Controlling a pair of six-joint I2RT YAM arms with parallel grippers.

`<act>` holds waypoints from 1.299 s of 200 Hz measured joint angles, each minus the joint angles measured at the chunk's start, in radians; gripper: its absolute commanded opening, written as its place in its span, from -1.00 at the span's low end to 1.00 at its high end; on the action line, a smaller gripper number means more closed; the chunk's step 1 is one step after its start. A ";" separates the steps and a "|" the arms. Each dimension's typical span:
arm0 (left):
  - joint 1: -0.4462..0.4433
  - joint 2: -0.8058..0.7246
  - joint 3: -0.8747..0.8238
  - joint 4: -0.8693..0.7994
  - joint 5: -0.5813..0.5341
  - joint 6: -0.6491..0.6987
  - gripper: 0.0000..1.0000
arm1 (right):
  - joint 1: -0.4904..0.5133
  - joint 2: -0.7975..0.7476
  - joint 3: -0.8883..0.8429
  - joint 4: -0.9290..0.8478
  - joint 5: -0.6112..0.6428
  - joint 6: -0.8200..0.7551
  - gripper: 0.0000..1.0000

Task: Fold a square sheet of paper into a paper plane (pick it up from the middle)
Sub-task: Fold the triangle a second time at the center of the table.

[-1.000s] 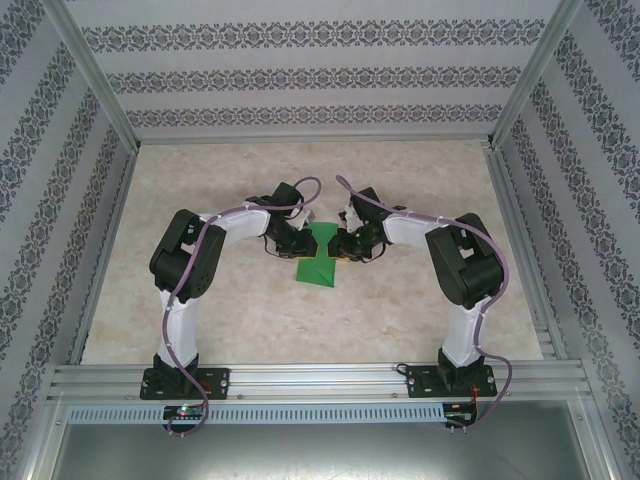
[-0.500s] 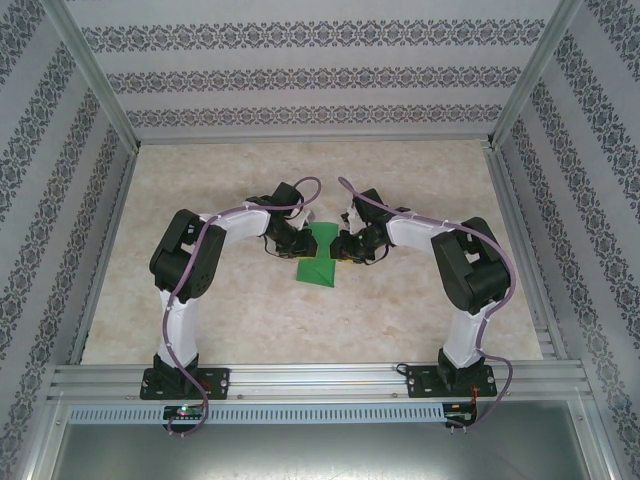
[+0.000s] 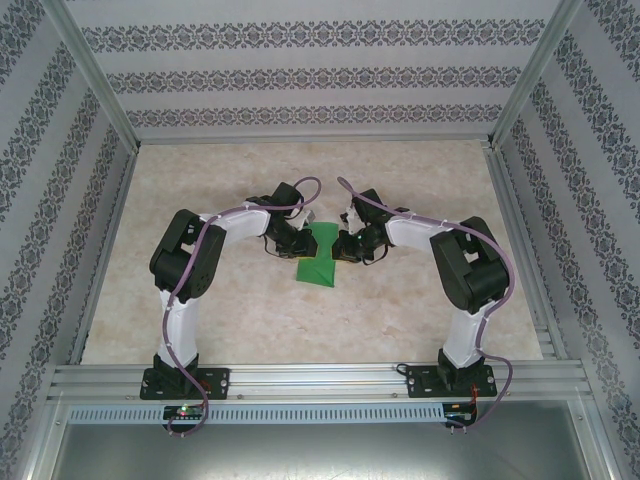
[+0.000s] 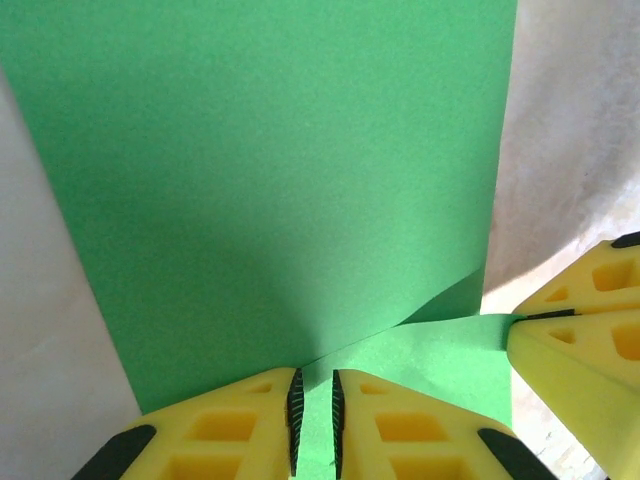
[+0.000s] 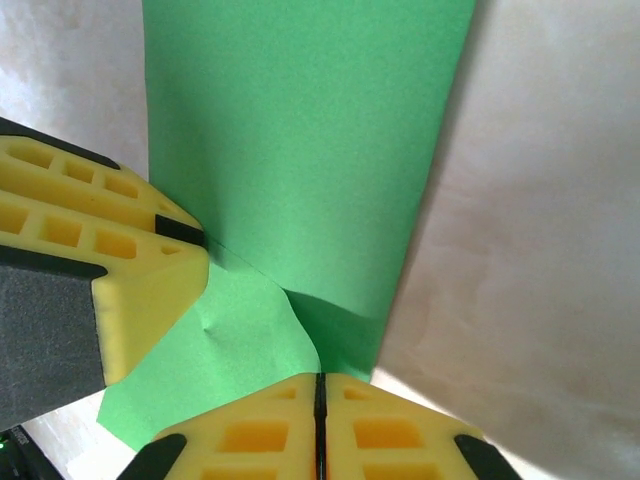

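At the left gripper (image 4: 316, 385), the left wrist view gives you two yellow fingers (image 4: 230, 435) drawn almost together, with a thin strip of green between their black pads. They stand slightly open at the fold of the green paper sheet (image 4: 270, 180). From that fold a flap lifts along a slanting crease and runs right, into the tip of the right gripper (image 4: 517, 325).

The right wrist view shows you that gripper's own jaws pressed fully together, their seam a single dark line. A crumpled corner of the sheet runs into the tips. The left gripper's fingers come in from the left of that view and meet the other end of the fold. Only the right gripper is therefore closed on the paper, with the left slightly open just beside it.

For where the sheet sits, look to the top view. It lies on the marbled table (image 3: 420, 320), about the middle, between the two grippers, narrower at its far end and wider toward the arm bases. That view is too small to show you how the jaws stand, which the wrist views make plain.

Count: one sheet, two arms, two grippers, four yellow fingers.
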 measured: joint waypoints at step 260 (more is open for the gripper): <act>0.005 -0.079 0.005 -0.028 0.004 -0.003 -0.51 | 0.013 0.060 0.044 -0.016 0.034 -0.037 -0.91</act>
